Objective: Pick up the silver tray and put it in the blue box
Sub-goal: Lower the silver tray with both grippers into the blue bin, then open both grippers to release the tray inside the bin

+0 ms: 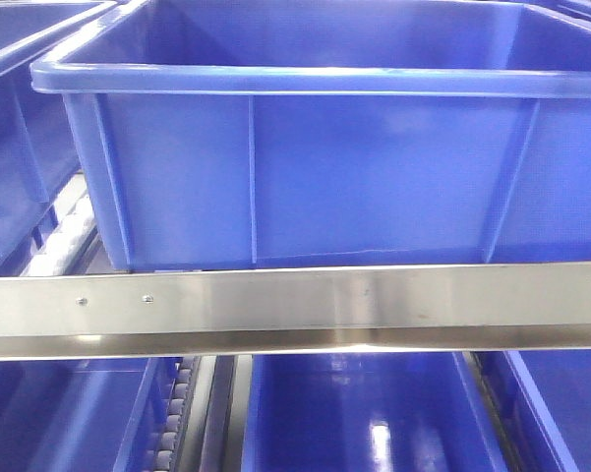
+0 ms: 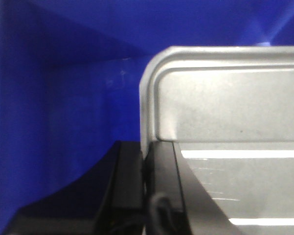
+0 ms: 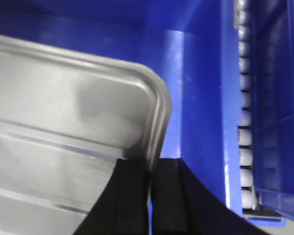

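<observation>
The silver tray [image 2: 225, 107] fills the right of the left wrist view, showing its rounded corner, raised rim and two bright ridges. My left gripper [image 2: 146, 147] is shut on the tray's left rim. In the right wrist view the silver tray [image 3: 63, 107] lies to the left, tilted, with my right gripper [image 3: 150, 164] shut on its right rim. Blue box walls [image 2: 63, 98] [image 3: 200, 98] stand close behind and beside the tray. The front view shows a large deep blue box [image 1: 374, 167] with a thick rim; neither the tray nor the grippers appear there.
A steel rail [image 1: 295, 310] runs across the front view below the box. Conveyor rollers [image 3: 244, 122] [image 1: 64, 236] lie beside the crates. More blue crates stand at the left [image 1: 20, 128] and on the level below [image 1: 364, 413].
</observation>
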Robot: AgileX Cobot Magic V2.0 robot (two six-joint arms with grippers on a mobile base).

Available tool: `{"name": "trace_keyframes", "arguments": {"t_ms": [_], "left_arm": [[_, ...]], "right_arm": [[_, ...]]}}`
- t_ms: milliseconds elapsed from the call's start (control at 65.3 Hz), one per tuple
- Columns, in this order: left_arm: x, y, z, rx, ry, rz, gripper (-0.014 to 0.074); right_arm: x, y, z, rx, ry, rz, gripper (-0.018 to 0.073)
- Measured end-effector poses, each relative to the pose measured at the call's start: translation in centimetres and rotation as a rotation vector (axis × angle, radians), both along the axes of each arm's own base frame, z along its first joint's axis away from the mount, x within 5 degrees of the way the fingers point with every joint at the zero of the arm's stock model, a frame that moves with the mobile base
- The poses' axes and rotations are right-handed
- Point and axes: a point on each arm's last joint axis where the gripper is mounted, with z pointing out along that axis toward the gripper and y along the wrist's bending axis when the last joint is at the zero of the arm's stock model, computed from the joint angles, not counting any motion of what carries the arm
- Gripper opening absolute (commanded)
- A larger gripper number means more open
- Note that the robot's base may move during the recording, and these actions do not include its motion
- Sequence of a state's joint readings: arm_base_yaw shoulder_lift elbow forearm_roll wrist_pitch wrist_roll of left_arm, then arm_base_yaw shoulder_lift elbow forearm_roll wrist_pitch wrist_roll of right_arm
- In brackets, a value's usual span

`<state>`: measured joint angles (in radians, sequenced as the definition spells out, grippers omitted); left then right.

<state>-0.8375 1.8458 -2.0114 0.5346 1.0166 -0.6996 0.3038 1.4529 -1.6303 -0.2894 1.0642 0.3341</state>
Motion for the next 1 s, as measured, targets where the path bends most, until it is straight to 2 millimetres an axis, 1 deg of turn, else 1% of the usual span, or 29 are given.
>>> {"name": "trace_keyframes", "arguments": {"t_ms": [92, 169, 291, 368, 444, 552, 613, 689, 766, 781, 843, 873, 919, 965, 996], "left_arm": [[2.0, -0.9, -1.7, 0.005, 0.009, 0.007, -0.0105], [3.5, -1.3, -3.5, 0.017, 0.038, 0.019, -0.0105], [5.4, -1.3, -6.2, 0.023, 0.096, 0.042, -0.0104], [6.3, -1.2, -7.4, 0.017, 0.129, 0.049, -0.0104], [6.9, -1.1, -8.3, 0.014, 0.157, 0.057, -0.0104], [7.3, -1.0, -9.1, 0.010, 0.186, 0.059, -0.0099], [7.4, -0.9, -9.2, 0.007, 0.195, 0.057, -0.0069], [7.5, -0.8, -9.3, 0.007, 0.204, 0.046, 0.0013], [7.6, -0.8, -9.5, 0.011, 0.215, 0.028, 0.0136], [7.7, -0.7, -9.4, 0.009, 0.216, 0.027, 0.0164], [7.7, -0.8, -9.6, 0.002, 0.223, 0.017, 0.0284], [7.7, -0.9, -9.6, -0.001, 0.224, 0.014, 0.0331], [7.7, -0.9, -9.6, -0.007, 0.227, 0.011, 0.0390], [7.7, -1.0, -9.5, -0.010, 0.224, 0.007, 0.0427], [7.7, -1.0, -9.5, -0.017, 0.223, 0.005, 0.0440]], "right_arm": [[2.4, -0.4, -1.9, -0.004, 0.033, -0.023, 0.0060], [4.0, -0.3, -3.5, -0.011, 0.062, -0.029, 0.0060], [6.2, 0.3, -6.1, -0.022, 0.105, -0.020, 0.0060], [7.4, 0.6, -7.6, -0.028, 0.131, -0.015, 0.0060], [8.2, 0.8, -8.8, -0.034, 0.151, -0.012, 0.0060], [8.7, 1.0, -9.7, -0.039, 0.171, -0.011, 0.0060], [8.9, 1.1, -10.1, -0.041, 0.178, -0.010, 0.0068], [9.0, 1.1, -10.1, -0.041, 0.176, -0.009, 0.0124], [9.0, 1.1, -10.1, -0.042, 0.173, -0.009, 0.0230], [9.0, 1.1, -10.1, -0.044, 0.173, -0.007, 0.0270], [9.0, 1.1, -10.1, -0.048, 0.175, -0.004, 0.0382], [8.9, 1.0, -10.1, -0.049, 0.177, -0.003, 0.0438], [8.9, 1.0, -10.1, -0.050, 0.177, -0.002, 0.0512], [8.9, 1.0, -10.1, -0.052, 0.179, -0.001, 0.0580], [8.9, 1.0, -10.0, -0.053, 0.180, 0.000, 0.0599]]}}
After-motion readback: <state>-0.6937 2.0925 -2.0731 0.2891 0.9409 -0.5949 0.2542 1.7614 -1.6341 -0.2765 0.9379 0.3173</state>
